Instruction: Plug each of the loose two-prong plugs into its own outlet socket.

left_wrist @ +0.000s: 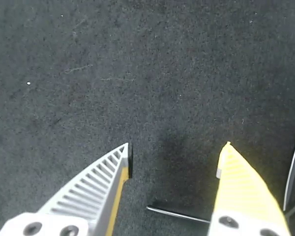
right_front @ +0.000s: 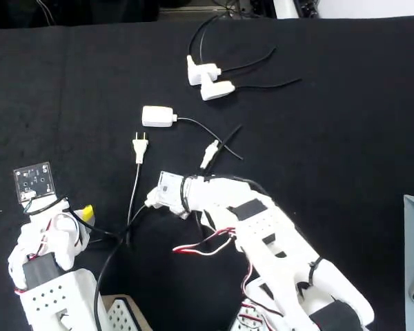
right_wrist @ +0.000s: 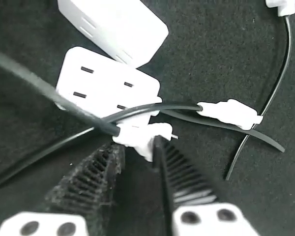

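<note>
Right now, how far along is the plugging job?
Done: two plugs seated in the white outlet blocks at the far side of the table. In hand: the right end effector grips a small white plug on a black cable beside the white plastic outlet block, whose visible slots are empty. Left: seating it, plus the white two-prong plug and the white black-cabled plug lying loose on the black table.

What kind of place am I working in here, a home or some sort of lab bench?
Most likely a robotics test bench, not a home. The table is covered in plain black cloth, and white outlet blocks and a loose two-prong plug are laid out on it as practice pieces.
</note>
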Tool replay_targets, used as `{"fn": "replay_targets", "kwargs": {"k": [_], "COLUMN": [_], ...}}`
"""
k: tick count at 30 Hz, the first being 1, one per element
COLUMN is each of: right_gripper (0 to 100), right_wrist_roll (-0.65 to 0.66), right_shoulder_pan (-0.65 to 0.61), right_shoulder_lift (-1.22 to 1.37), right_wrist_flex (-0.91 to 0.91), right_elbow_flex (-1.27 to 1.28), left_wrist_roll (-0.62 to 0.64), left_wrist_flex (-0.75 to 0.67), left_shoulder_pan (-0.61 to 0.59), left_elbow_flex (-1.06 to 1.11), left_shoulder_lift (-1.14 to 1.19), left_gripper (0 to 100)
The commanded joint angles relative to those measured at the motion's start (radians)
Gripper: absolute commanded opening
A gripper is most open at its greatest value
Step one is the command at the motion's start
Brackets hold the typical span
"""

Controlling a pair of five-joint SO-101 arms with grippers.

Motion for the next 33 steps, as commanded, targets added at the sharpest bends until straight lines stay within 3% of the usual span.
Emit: {"fn": "replay_targets", "kwargs": {"k": [1, 4, 13, 19, 22, 27, 33], "right_gripper": [0.9, 1.3, 1.1, 1.1, 5.3, 23.4, 24.7], "right_wrist_roll": [-0.017, -0.078, -0.293, -0.382, -0.316, -0.18, -0.035], "right_shoulder_pan": [0.011, 0.044, 0.089, 0.084, 0.083, 0.089, 0.078], "right_shoulder_lift": [-0.024, -0.025, -0.024, -0.019, -0.018, -0.025, -0.018], "right_wrist_flex": [-0.02, 0.071, 0.594, 0.752, 0.717, 0.519, 0.107], "right_elbow_flex": [-0.015, -0.067, -0.394, -0.481, -0.456, -0.28, -0.044], "left_wrist_roll": [0.002, 0.002, 0.002, 0.002, 0.002, 0.002, 0.002], "left_wrist_flex": [-0.015, -0.014, -0.012, -0.012, -0.012, -0.012, -0.014], "left_shoulder_pan": [-0.008, -0.008, -0.008, -0.008, -0.008, -0.008, -0.008], "left_elbow_flex": [-0.007, -0.005, -0.005, -0.005, -0.005, -0.005, -0.005], "left_shoulder_lift": [-0.006, -0.006, -0.006, -0.006, -0.006, -0.006, -0.006], "left_gripper": [29, 29, 29, 29, 29, 29, 29]}}
